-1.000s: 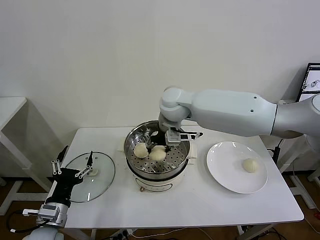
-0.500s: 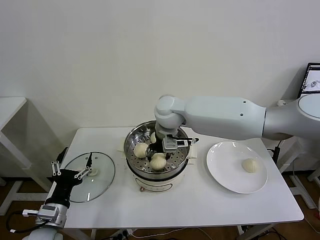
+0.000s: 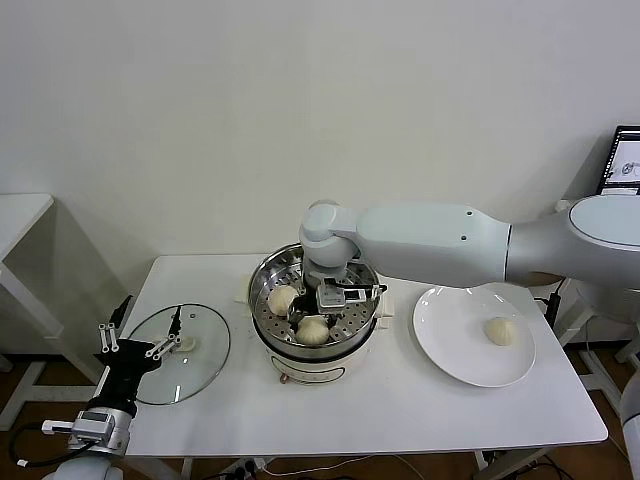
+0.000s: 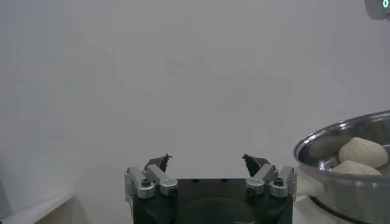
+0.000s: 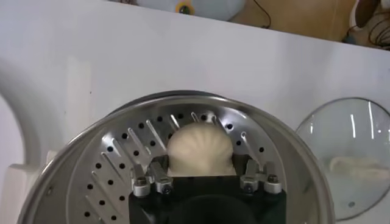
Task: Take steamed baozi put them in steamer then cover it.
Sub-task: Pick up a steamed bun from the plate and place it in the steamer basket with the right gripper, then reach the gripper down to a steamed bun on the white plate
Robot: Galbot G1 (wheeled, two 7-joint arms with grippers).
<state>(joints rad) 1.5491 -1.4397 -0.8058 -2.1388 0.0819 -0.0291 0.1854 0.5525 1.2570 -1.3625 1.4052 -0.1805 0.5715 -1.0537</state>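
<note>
The steamer (image 3: 258,287) stands mid-table. My right gripper (image 3: 317,314) reaches down into it and is opening around a baozi (image 3: 313,330). The right wrist view shows that baozi (image 5: 200,148) between my right gripper's (image 5: 200,165) fingers, over the perforated tray (image 5: 116,159). A second baozi (image 3: 283,298) rests in the steamer's left side. Another baozi (image 3: 500,331) lies on the white plate (image 3: 450,318). The glass cover (image 3: 200,368) lies flat on the table to the left. My left gripper (image 3: 140,343) is open and empty at the cover's left edge; it also shows in the left wrist view (image 4: 207,161).
The left wrist view shows the steamer (image 4: 341,185) with two baozi (image 4: 364,151) inside. My right arm (image 3: 440,245) spans from the right above the table's back. A monitor (image 3: 626,165) stands at the far right. A second table (image 3: 20,215) stands at the left.
My right gripper has carried the baozi from the steamer's middle toward its front and lower onto the tray. The left arm has stayed put.
</note>
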